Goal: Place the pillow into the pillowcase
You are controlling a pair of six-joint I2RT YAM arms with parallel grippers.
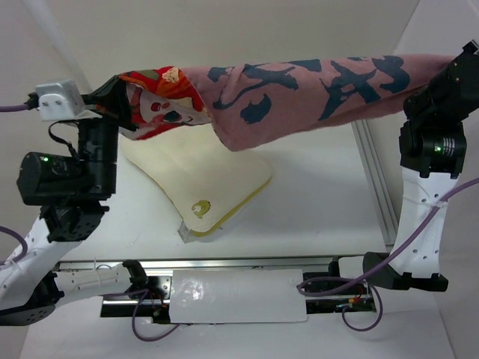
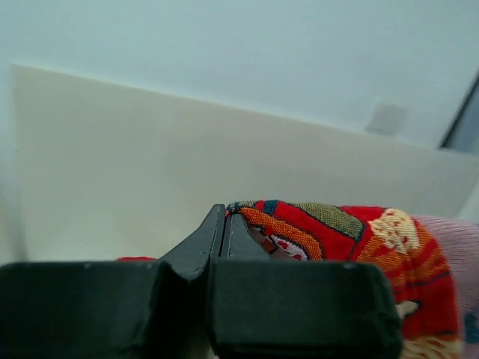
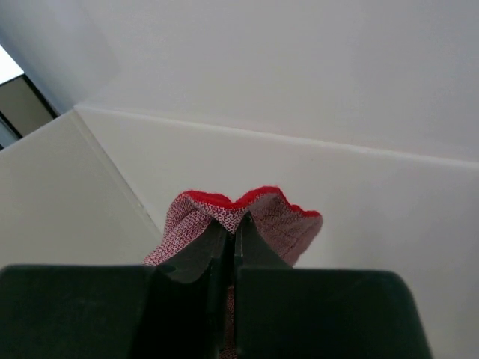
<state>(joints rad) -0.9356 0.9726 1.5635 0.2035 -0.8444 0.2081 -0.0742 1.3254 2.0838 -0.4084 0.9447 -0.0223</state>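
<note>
Stretching across the top view, the pillowcase [image 1: 299, 93] hangs as 1 band between the 2 arms, well above the table [image 1: 322, 202]. Its dull pink calligraphy face is toward the camera and the doll print is bunched at the left end. Pillow [image 1: 202, 187] lies flat on the table below, its far part hidden under the sagging cloth, yellow logo toward the arm bases. It is not in the case. Left gripper [image 2: 226, 217]: jaws together, clamped on the doll-print end. Right gripper [image 3: 233, 228]: jaws together, pinching a red-hemmed fold of the pink end.

Risks, my read:
- Both pinches take only small bits of cloth, so pulling apart could slip 1 end out and drop the case onto the pillow.
- Can't tell if either grip holds 1 layer or both. If both, the mouth is pinched flat and the pillow won't enter.
- Both arms are busy, so none is free to lift the pillow.
- The sagging middle could drag on the pillow and shove it.

Around: metal rail [image 1: 374, 179] along the right side near the right arm, shiny white sheet [image 1: 232, 295] between the bases, purple cables [image 1: 352, 288] beside it. None sits between case and pillow. White tag [image 1: 182, 232] sits at the pillow's near corner.
</note>
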